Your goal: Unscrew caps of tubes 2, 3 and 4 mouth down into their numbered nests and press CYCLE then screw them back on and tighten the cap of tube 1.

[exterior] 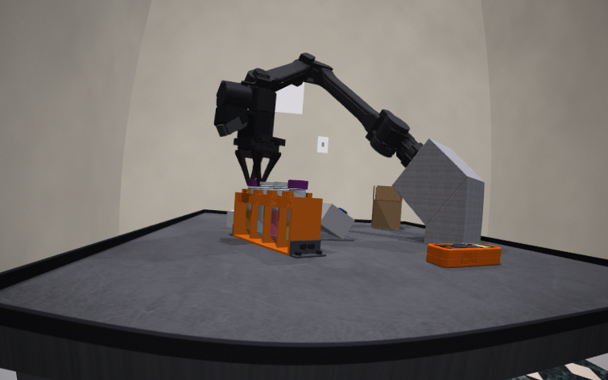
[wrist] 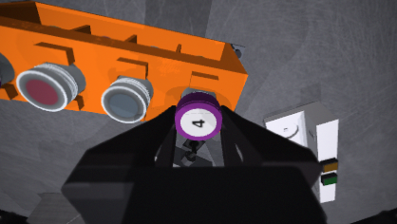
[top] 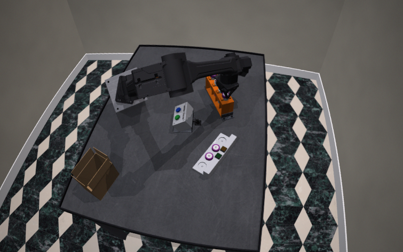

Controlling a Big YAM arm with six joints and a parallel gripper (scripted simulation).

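My gripper (top: 226,93) (exterior: 255,181) (wrist: 198,112) is shut on the purple-rimmed cap marked 4 (wrist: 198,127), at the top of tube 4; its seating is unclear. In the orange decapping station (top: 227,108) (exterior: 305,216), tube 3 (wrist: 122,104) and tube 2 (wrist: 44,90) are open. Tube 1's cap (exterior: 298,184) is on. On the white cap tray (top: 210,166) (wrist: 328,142), two caps (top: 215,147) (top: 208,156) lie in the middle nests; both end nests are empty. The amber lamp (top: 223,149) and green lamp (top: 218,155) look dark. CYCLE (top: 178,109) and READY (top: 177,117) share one housing.
The key housing (top: 185,121) stands between the arm's base and the tray, with a small black part (top: 197,122) beside it. A brown divided box (top: 95,175) (exterior: 386,212) stands near the table edge. An orange device (exterior: 463,254) lies by the grey arm mount (exterior: 452,198).
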